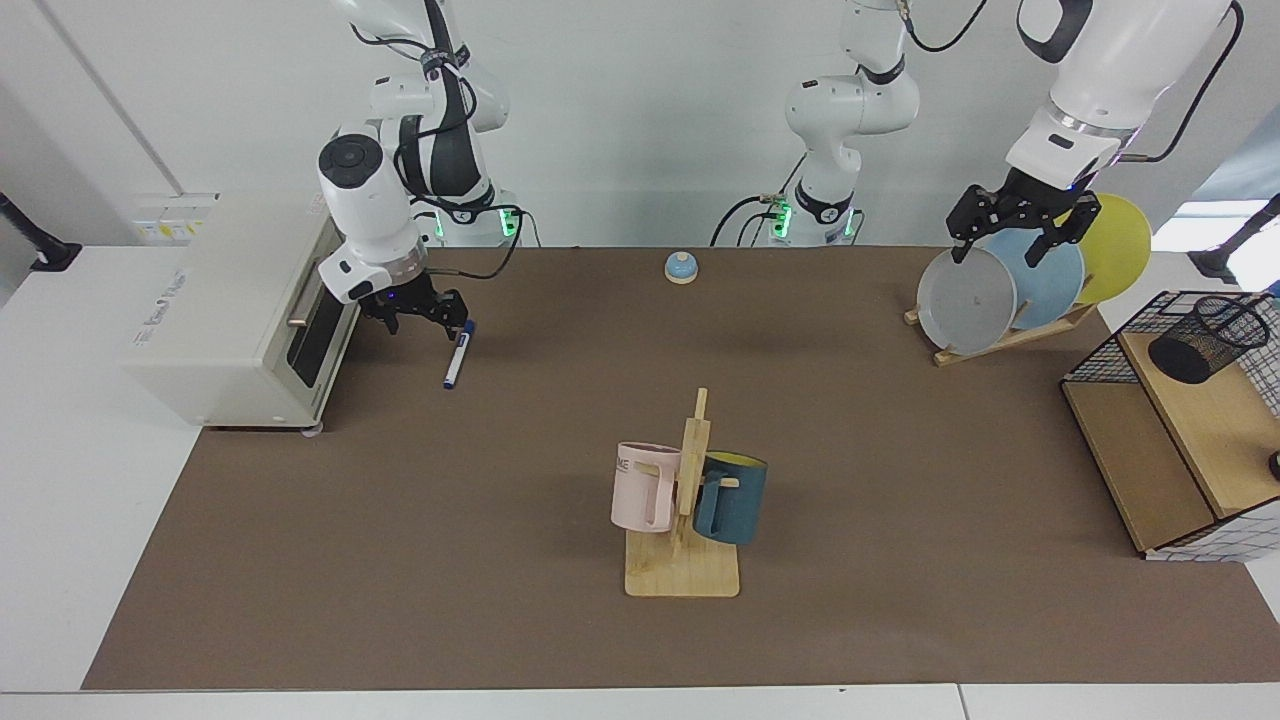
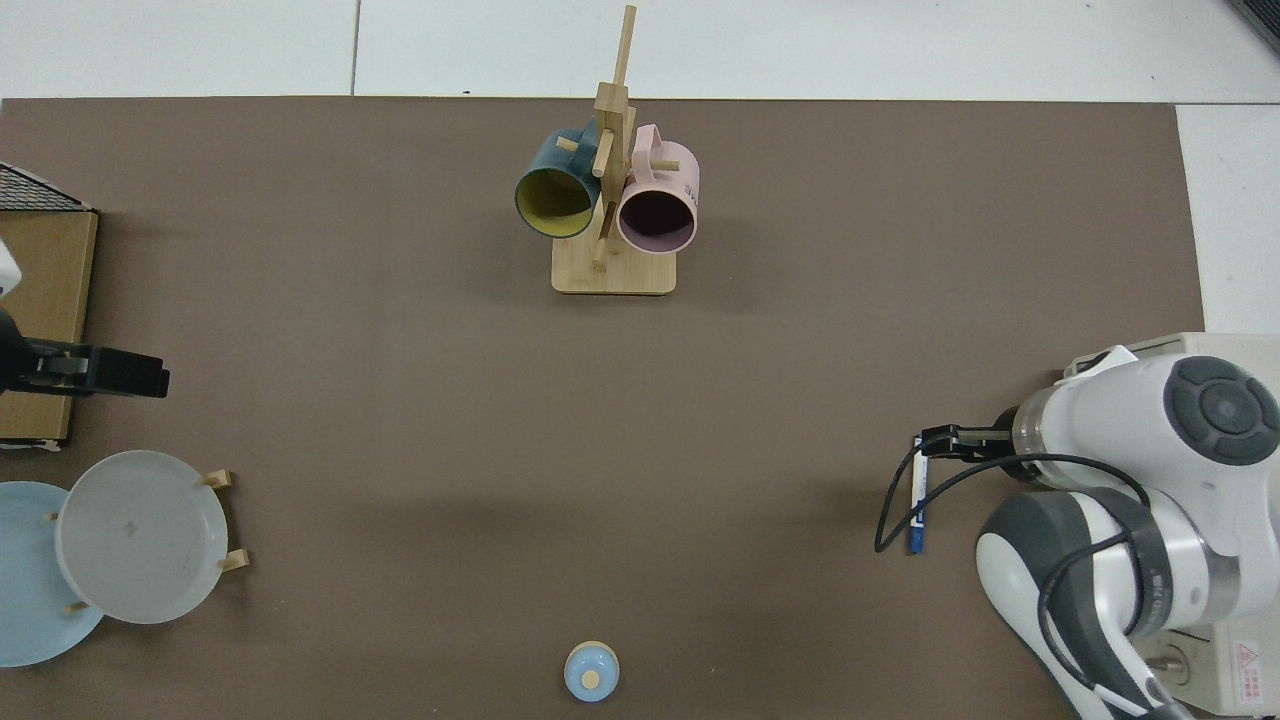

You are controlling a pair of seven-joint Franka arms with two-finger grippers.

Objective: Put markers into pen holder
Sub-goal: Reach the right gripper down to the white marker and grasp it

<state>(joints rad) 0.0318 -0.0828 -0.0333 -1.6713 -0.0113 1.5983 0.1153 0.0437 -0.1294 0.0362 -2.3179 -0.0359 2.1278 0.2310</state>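
My right gripper point(image 1: 418, 322) hangs low over the brown mat point(image 1: 500, 520), fingers spread, just beside the capped end of the marker point(image 1: 457, 358) and not yet around it; the marker lies flat on the mat, apart from the toaster oven point(image 1: 235, 320) at my side; across the table my left gripper point(image 1: 1012, 240) waits, fingers spread, in front of the plates point(image 1: 1000, 290) on their rack; the pen holder point(image 1: 1208, 336), black mesh, sits upright on the wooden shelf point(image 1: 1215, 430) inside the wire frame, well apart from the marker; risks as I judge them: if I come down off-centre, one finger could nudge the slim barrel and roll it away, or I pinch only the cap end and it swings in the grip; that holder could also shift when the marker goes in; writing: the pink mug point(image 1: 640, 488) on the stand shows "ME", the oven's side lettering is too small to read.
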